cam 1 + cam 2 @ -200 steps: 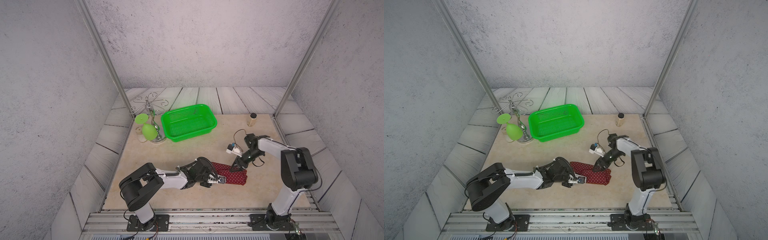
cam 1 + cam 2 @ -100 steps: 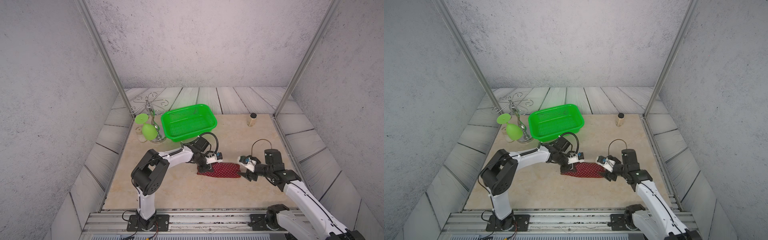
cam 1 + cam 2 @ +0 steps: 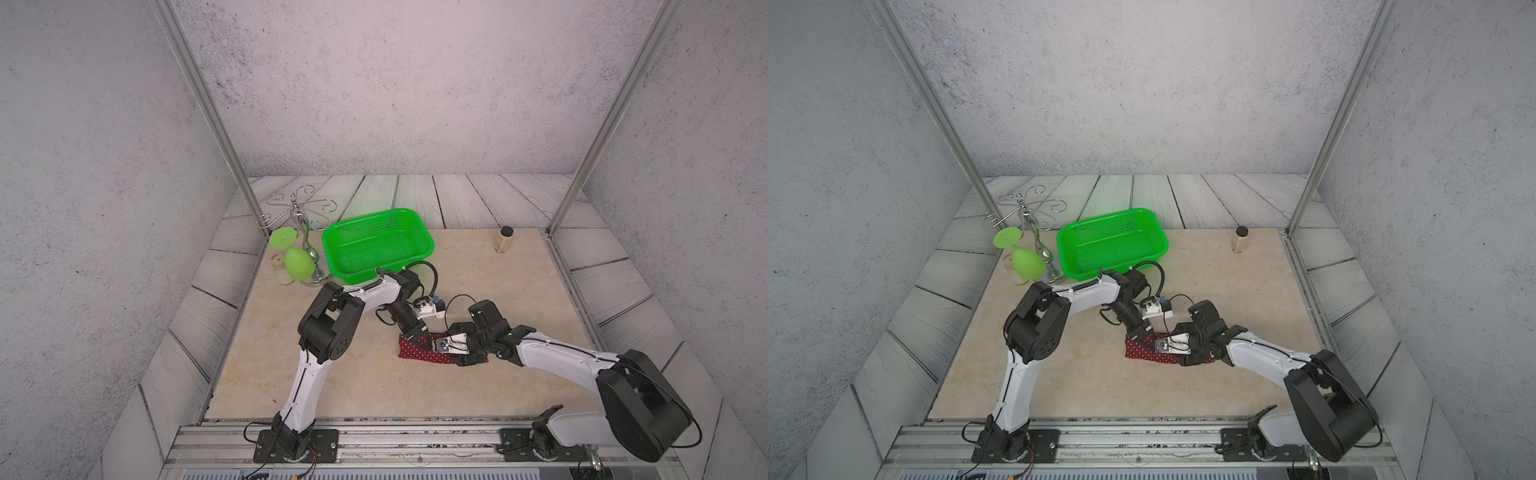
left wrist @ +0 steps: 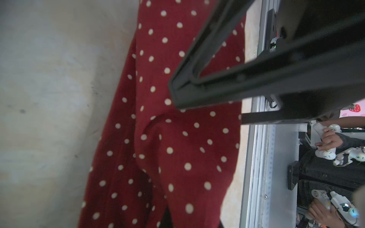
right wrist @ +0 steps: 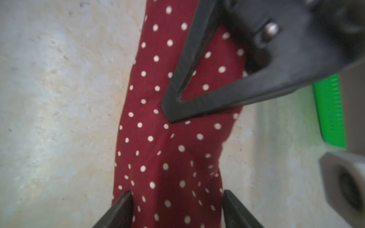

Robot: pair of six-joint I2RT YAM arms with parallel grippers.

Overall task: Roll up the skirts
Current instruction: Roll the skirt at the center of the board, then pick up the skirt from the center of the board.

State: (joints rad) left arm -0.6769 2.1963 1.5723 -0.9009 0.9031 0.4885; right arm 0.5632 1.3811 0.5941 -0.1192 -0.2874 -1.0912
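The skirt [image 3: 415, 352] [image 3: 1142, 352], dark red with white dots, lies as a long rolled bundle on the tan mat in both top views. My left gripper [image 3: 423, 337] reaches down onto its far edge near the middle. In the left wrist view the fabric [image 4: 177, 148] folds in over the jaws, shut on a pinch of it. My right gripper [image 3: 445, 350] [image 5: 177, 209] lies low over the roll's right part, open. Its fingertips [image 5: 122, 209] stand either side of the bundle [image 5: 173, 158]. The roll's right end is hidden under that arm.
A green basket [image 3: 376, 245] stands behind the left arm, and its rim [image 5: 331, 112] shows in the right wrist view. A green wine glass [image 3: 297, 262] hangs on a metal rack [image 3: 299, 208] at back left. A small black-lidded jar [image 3: 503, 241] stands back right. A metal rail [image 3: 415, 432] lines the front.
The right gripper has slid left from the roll's right end to over its right part. The left gripper has barely moved along the roll. The two grippers now stand close together.
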